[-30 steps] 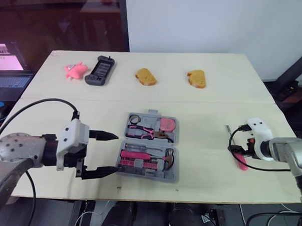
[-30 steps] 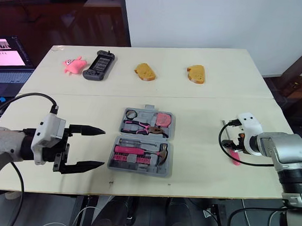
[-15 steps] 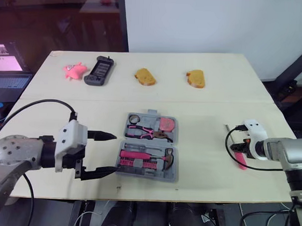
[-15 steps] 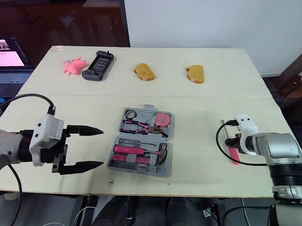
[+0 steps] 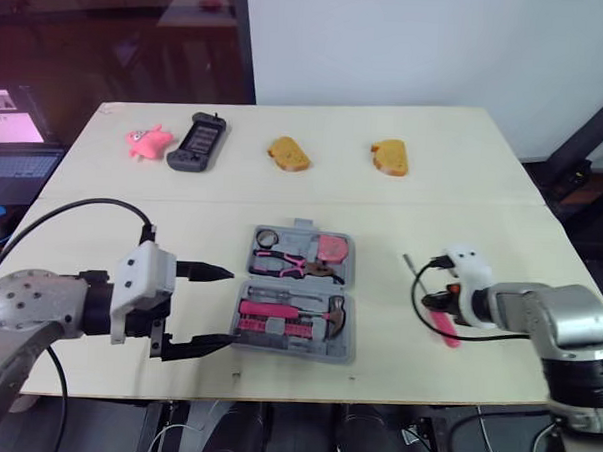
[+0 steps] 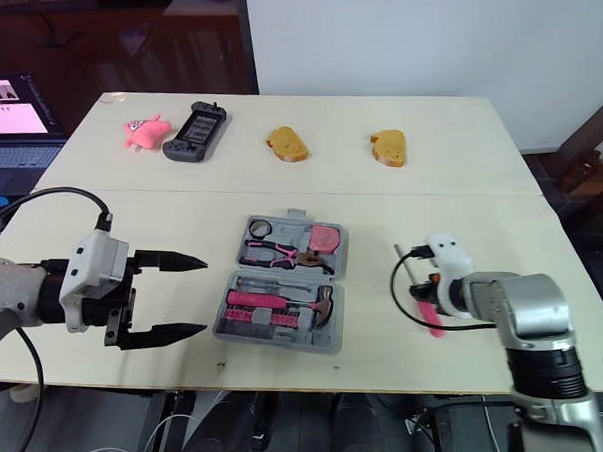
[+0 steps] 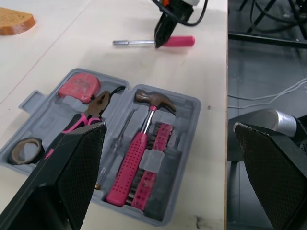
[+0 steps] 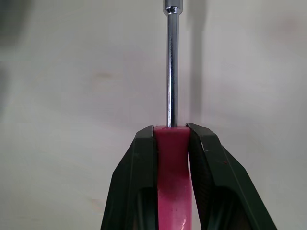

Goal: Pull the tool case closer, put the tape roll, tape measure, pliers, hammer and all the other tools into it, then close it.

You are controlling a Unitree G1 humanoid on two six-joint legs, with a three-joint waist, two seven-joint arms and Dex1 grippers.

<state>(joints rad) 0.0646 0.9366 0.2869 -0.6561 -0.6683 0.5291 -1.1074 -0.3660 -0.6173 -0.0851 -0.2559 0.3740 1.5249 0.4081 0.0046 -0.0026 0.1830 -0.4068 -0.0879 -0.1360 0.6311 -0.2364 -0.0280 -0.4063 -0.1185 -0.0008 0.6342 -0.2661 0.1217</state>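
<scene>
- The left gripper [image 6: 202,298] hangs low over the near left of the table, just left of the tool case [image 5: 301,229]. Its fingers are spread wide and hold nothing. It looks well placed to steady the case if it slides.
- The case lies open at mid-table. It holds the tape roll [image 7: 25,150], pliers [image 7: 88,115], tape measure [image 7: 79,88] and hammer [image 7: 139,143].
- The driver [image 5: 444,326] is to the right of the case, apart from it and low at the table.
- The right gripper [image 8: 171,128] is clamped on the driver's pink handle, with the shaft pointing past the fingertips.
- The step in hand is probably carrying this driver into the case. Done well, the robot keeps the clamp firm, lifts the driver clear of the rim, turns the shaft along a free recess and lowers it flat before letting go. Which recess is free cannot be told.
</scene>
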